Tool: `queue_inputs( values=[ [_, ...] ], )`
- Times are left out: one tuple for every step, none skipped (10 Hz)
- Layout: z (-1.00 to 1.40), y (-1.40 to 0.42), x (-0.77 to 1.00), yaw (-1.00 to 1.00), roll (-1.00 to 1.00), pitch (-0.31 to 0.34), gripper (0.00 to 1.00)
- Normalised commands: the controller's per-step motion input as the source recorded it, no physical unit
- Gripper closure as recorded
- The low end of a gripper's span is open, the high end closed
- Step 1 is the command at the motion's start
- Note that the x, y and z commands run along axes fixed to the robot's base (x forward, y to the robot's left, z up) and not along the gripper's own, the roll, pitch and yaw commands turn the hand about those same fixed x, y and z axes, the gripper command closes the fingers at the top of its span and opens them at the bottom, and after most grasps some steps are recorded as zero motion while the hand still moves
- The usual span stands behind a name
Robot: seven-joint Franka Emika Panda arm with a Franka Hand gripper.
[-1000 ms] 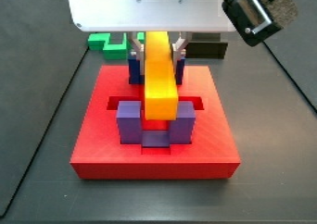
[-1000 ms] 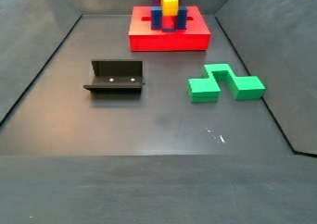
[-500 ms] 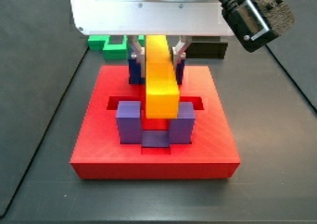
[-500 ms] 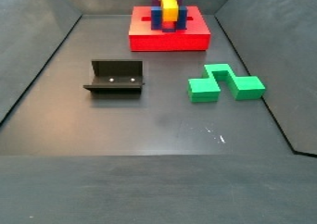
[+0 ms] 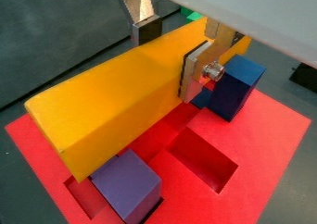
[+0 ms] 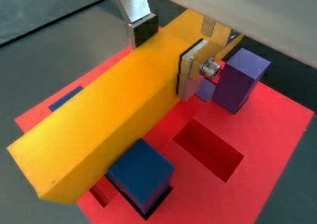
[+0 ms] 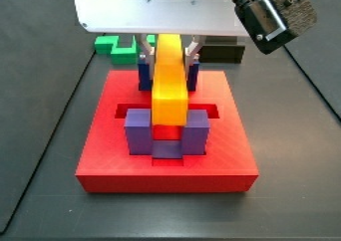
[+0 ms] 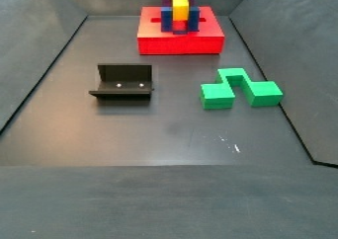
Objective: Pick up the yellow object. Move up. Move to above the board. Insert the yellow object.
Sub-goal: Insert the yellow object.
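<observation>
While clamped in the pincer (image 5: 173,44), long smooth yellow object (image 5: 118,93), tilted above the red board (image 7: 167,160).

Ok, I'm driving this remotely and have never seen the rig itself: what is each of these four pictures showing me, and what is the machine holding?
It is one robot arm ending in a two-finger gripper. Two pictures come from cameras on the wrist, looking down past the silver fingers. The other two come from fixed cameras beside the table.

The gripper is shut on the yellow object, a long bar, holding it above the board, the red slab. The bar lies between the upright purple posts and blue posts, tilted, with its near end raised above the purple pair.

In a side view, away from the board, you can see a green zigzag block and the fixture, a dark bracket, both lying on the dark floor.
</observation>
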Motion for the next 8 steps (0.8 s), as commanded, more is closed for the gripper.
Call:
queue_inputs(
  values=[
    [0.00, -0.09, 0.10, -0.11, 0.19, 0.091, 1.00],
    [0.00, -0.10, 0.06, -0.02, 0.14, 0.071, 1.00],
    [0.00, -0.05, 0.00, 0.00, 0.11, 0.034, 1.00],
    [-0.12, -0.03, 0.00, 0.00, 0.12, 0.006, 1.00],
    [-0.17, -0.04, 0.00, 0.00, 0.16, 0.011, 1.00],
    [-0.19, -0.01, 0.01, 0.00, 0.20, 0.026, 1.00],
    [-0.19, 0.00, 0.02, 0.00, 0.22, 0.030, 1.00],
    [-0.16, 0.00, 0.02, 0.00, 0.25, 0.043, 1.00]
  ],
)
